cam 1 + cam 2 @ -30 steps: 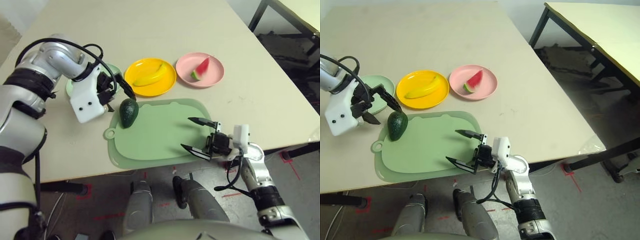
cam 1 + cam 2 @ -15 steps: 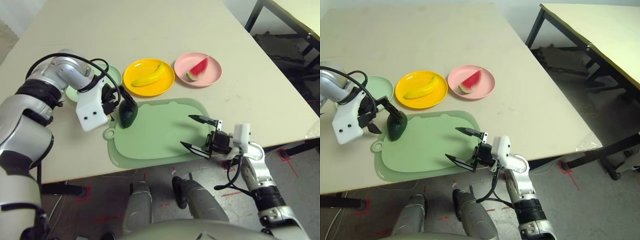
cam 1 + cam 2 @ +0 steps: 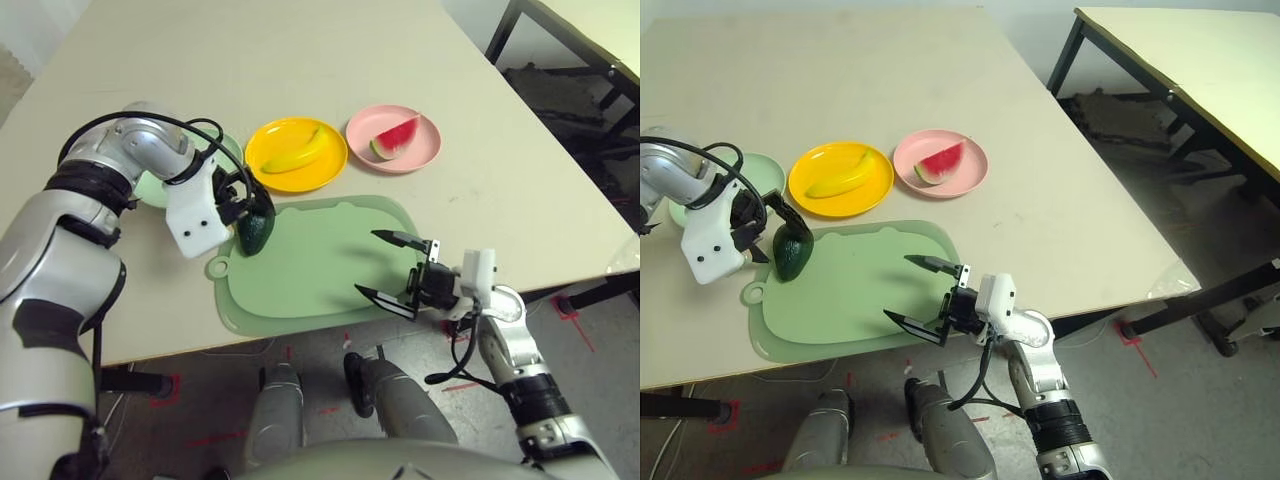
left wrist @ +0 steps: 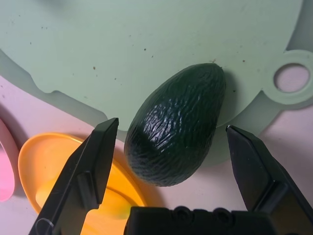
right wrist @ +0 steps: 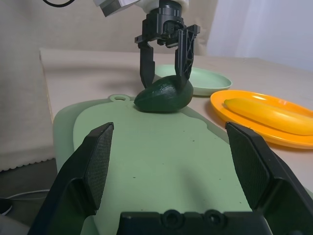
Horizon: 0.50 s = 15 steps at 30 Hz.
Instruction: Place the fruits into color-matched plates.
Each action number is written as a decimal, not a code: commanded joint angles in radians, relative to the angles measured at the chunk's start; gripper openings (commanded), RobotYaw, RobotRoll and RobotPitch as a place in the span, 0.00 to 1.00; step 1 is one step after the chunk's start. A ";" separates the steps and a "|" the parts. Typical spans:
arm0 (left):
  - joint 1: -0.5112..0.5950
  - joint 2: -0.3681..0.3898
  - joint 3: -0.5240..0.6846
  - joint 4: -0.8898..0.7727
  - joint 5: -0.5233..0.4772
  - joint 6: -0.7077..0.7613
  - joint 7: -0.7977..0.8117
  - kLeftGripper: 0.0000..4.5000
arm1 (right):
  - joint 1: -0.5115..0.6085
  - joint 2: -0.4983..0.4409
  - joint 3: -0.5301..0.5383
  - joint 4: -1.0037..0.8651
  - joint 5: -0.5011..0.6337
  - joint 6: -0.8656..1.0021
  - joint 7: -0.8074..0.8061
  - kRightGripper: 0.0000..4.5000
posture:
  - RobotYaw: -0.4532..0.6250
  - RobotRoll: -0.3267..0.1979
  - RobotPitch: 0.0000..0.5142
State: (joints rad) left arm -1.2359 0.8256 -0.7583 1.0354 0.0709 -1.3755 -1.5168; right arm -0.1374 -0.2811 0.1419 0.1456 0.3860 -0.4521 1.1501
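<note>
Now my left gripper [image 4: 168, 142] straddles the avocado [image 4: 176, 125] with fingers spread wide, not clamped; it lies at the cutting mat [image 3: 310, 265] corner. My right gripper [image 3: 392, 267] hangs unclenched, empty.

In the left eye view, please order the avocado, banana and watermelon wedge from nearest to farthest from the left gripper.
1. avocado, between the open jaws of the left gripper, on the mat's corner.
2. banana, on the yellow plate.
3. watermelon wedge, on the pink plate, farthest right.

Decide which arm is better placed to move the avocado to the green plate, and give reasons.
Left. Its open fingers already straddle the avocado beside the green plate; the right gripper hangs open at the mat's right edge.
</note>
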 commanded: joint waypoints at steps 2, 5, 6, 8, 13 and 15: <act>0.004 -0.010 0.016 0.017 0.031 0.011 0.011 0.91 | 0.009 -0.006 0.014 -0.008 -0.013 0.004 -0.010 1.00 | 0.30 0.62 0.33; 0.011 -0.012 0.020 0.018 0.028 0.023 0.004 0.72 | 0.013 -0.009 0.015 -0.007 -0.017 0.002 -0.015 1.00 | 0.30 0.62 0.33; 0.012 -0.012 0.021 0.018 0.030 0.023 0.004 0.65 | 0.014 -0.009 0.015 -0.007 -0.017 0.002 -0.016 1.00 | 0.30 0.62 0.33; 0.011 -0.014 0.024 0.020 0.033 0.026 0.003 0.51 | 0.011 -0.011 0.015 -0.005 -0.017 0.003 -0.018 1.00 | 0.30 0.62 0.33; 0.013 -0.015 0.026 0.022 0.031 0.029 -0.004 0.14 | 0.010 -0.012 0.017 0.002 -0.021 0.000 -0.020 1.00 | 0.30 0.62 0.32; 0.014 -0.014 0.027 0.023 0.029 0.030 -0.007 0.00 | 0.010 -0.011 0.019 0.003 -0.022 -0.001 -0.021 1.00 | 0.30 0.62 0.32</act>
State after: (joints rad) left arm -1.2348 0.8129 -0.7401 1.0559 0.0884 -1.3465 -1.5162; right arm -0.1362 -0.2875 0.1488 0.1454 0.3762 -0.4522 1.1313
